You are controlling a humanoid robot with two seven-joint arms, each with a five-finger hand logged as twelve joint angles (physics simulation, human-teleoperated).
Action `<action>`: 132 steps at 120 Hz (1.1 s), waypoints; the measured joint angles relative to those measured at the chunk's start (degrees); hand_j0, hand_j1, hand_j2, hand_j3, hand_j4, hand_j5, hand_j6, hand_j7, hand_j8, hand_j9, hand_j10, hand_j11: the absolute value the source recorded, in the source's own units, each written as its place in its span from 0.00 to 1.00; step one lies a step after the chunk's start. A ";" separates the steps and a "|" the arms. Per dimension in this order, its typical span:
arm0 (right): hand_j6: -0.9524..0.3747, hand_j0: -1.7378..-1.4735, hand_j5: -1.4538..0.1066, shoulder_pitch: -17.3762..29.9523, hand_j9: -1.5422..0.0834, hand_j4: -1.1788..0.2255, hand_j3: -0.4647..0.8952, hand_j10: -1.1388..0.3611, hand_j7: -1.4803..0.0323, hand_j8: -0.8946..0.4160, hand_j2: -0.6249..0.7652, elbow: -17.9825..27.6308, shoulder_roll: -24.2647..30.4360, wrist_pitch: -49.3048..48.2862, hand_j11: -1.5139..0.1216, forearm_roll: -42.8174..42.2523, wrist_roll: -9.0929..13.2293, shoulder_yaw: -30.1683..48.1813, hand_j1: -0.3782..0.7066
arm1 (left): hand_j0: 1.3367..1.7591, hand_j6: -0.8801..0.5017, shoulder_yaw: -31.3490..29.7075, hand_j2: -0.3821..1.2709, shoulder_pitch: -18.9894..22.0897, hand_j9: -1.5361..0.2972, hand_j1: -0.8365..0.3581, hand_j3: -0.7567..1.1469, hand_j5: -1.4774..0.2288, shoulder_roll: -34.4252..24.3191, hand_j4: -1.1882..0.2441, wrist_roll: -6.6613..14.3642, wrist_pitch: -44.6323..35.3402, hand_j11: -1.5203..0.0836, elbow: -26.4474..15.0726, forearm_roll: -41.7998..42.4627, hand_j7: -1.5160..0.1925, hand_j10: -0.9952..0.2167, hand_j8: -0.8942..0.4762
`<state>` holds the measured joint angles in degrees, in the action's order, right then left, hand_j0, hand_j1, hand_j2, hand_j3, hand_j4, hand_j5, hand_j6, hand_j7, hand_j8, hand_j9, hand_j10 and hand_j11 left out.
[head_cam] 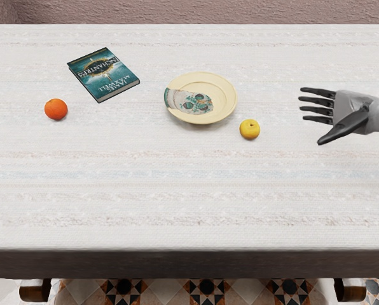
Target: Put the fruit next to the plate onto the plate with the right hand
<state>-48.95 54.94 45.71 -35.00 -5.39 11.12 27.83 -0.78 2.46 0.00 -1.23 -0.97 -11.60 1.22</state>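
A small yellow fruit lies on the table just to the lower right of a cream plate with a green and grey pattern on its left part. My right hand hovers to the right of the fruit, well apart from it, with its dark fingers spread and pointing left and the thumb angled down. It holds nothing. The plate carries no fruit.
An orange sits far left on the white table. A teal-covered book lies between the orange and the plate. The table's front edge runs along the bottom of the view.
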 joint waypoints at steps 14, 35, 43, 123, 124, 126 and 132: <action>0.70 0.30 0.92 -4.09 0.93 0.83 0.34 0.75 0.96 0.67 0.45 0.53 -2.97 -0.01 0.91 -3.03 4.75 -0.05 0.05 | 0.76 0.64 0.00 0.23 0.00 0.84 0.99 0.40 0.87 0.00 0.83 0.00 0.00 0.95 0.00 0.00 0.89 0.82 0.65; 0.70 0.30 0.92 -11.10 0.93 0.83 0.34 0.75 0.96 0.67 0.45 3.95 -8.87 2.99 0.91 -23.41 13.99 -0.49 0.05 | 0.76 0.64 0.00 0.23 0.00 0.84 0.99 0.40 0.87 0.00 0.83 0.00 0.00 0.95 0.00 0.00 0.89 0.82 0.65; 0.71 0.30 0.92 -11.91 0.94 0.83 0.34 0.75 0.97 0.67 0.45 7.60 -10.32 10.25 0.91 -30.45 17.11 -1.66 0.04 | 0.76 0.64 0.00 0.23 0.00 0.84 0.99 0.40 0.87 0.00 0.83 0.00 0.00 0.95 0.00 0.00 0.89 0.82 0.65; 0.53 0.30 0.73 -12.13 0.75 0.66 0.34 0.59 0.77 0.49 0.42 12.72 -27.65 60.85 0.73 -51.93 23.86 -18.38 0.30 | 0.76 0.64 -0.01 0.23 0.00 0.84 0.99 0.40 0.87 0.00 0.83 0.00 0.00 0.95 0.00 0.00 0.89 0.82 0.65; 0.53 0.30 0.72 -12.08 0.75 0.66 0.34 0.59 0.77 0.49 0.42 12.65 -27.81 61.19 0.73 -51.95 23.86 -18.49 0.30 | 0.76 0.64 -0.01 0.23 0.00 0.84 0.99 0.40 0.87 0.00 0.83 0.00 0.00 0.95 0.00 0.00 0.89 0.82 0.65; 0.52 0.30 0.72 -11.98 0.75 0.66 0.34 0.59 0.76 0.49 0.41 12.53 -28.10 61.79 0.72 -52.00 23.86 -18.68 0.31 | 0.76 0.64 -0.01 0.23 0.00 0.84 0.99 0.40 0.87 0.00 0.83 0.00 0.00 0.95 0.00 0.00 0.89 0.82 0.65; 0.51 0.30 0.71 -11.65 0.73 0.65 0.34 0.58 0.75 0.48 0.41 12.22 -28.85 63.52 0.71 -52.09 23.87 -19.25 0.32 | 0.76 0.64 -0.01 0.23 0.00 0.84 0.99 0.40 0.87 0.00 0.83 0.00 0.00 0.95 0.00 0.00 0.89 0.82 0.65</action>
<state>-60.60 67.16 16.86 28.52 -57.48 34.99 8.59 -0.79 2.46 0.00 -1.23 -0.97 -11.60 1.23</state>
